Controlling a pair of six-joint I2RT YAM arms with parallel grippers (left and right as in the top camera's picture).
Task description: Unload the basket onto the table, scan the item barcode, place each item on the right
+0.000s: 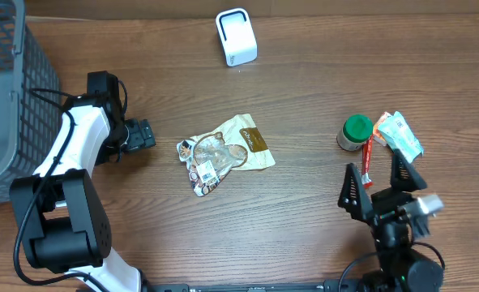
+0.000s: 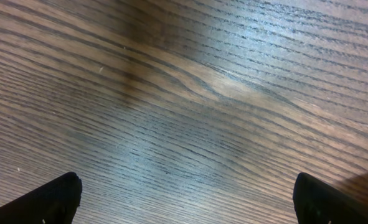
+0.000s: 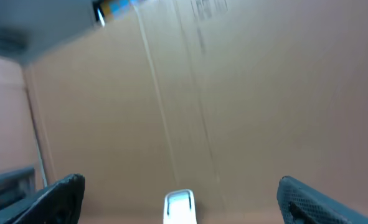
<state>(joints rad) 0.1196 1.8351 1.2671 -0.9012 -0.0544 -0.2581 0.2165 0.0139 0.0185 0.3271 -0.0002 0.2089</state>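
My left gripper (image 1: 147,135) and right gripper (image 1: 374,166) are wide open, and the flat bag (image 1: 225,152) might slip when I pinch it.

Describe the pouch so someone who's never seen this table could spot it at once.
On the wooden table, look at the middle, between the grey basket on the left and the green-lidded jar on the right. The pouch lies flat there, alone. It is the only tan and brown bag, with a white barcode sticker near one end.
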